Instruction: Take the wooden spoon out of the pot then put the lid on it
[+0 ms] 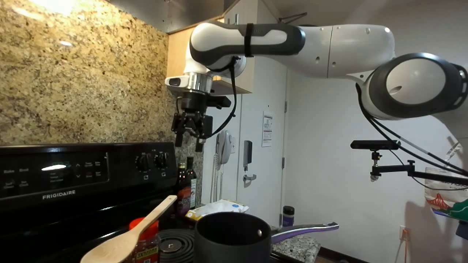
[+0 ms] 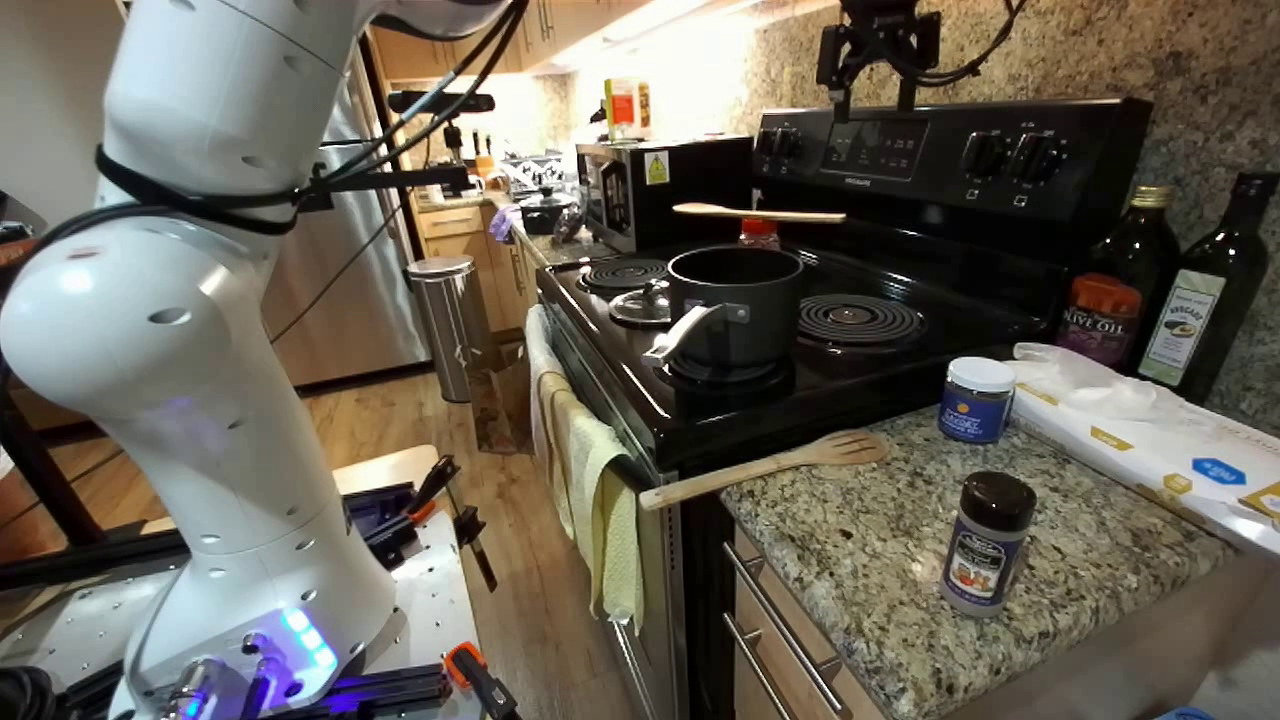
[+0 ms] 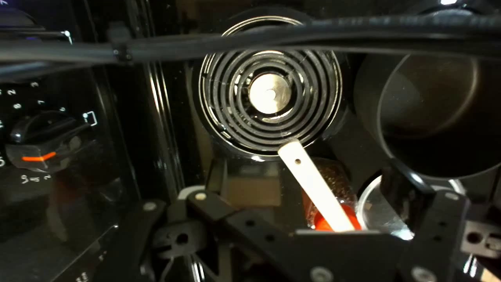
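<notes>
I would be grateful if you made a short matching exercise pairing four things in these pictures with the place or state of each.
Things
1. wooden spoon
2. pot
3. lid
4. white-capped jar

Places or states
A. on the granite counter
B. dark, upright and uncovered
C. lying across the red-capped jar
D. on the stovetop, beside the pot

Pairs
1-C
2-B
3-D
4-A

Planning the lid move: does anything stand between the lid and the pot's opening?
Only the pot itself: in an exterior view its wall rises beside the low-lying lid, so the lid likely needs lifting over the rim. Nothing visible covers the opening; the wooden spoon lies outside it, across the red-capped jar.
</notes>
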Action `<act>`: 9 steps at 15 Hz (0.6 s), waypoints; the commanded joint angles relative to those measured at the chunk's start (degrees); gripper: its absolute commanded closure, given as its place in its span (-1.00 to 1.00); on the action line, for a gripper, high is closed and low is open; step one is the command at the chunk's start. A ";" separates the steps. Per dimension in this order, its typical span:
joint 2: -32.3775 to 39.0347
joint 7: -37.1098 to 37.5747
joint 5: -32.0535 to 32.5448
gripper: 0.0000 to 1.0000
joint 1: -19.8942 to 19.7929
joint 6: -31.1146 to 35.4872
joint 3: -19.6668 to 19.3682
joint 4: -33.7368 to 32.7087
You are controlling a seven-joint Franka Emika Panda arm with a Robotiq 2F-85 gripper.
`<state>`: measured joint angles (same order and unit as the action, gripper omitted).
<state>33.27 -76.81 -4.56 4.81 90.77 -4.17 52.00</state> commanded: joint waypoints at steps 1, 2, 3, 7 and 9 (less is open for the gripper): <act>-2.67 10.82 -1.07 -1.00 1.60 8.78 -0.71 6.27; -4.79 13.62 -0.50 -1.00 2.16 12.72 -1.03 10.67; -6.38 16.59 0.28 -1.00 2.82 16.35 -1.50 14.28; -12.76 28.09 5.72 -1.00 6.07 24.39 -5.38 24.36; -16.43 34.87 9.63 -1.00 7.86 26.04 -7.47 29.43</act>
<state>25.08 -50.37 0.29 9.93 112.89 -8.92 70.16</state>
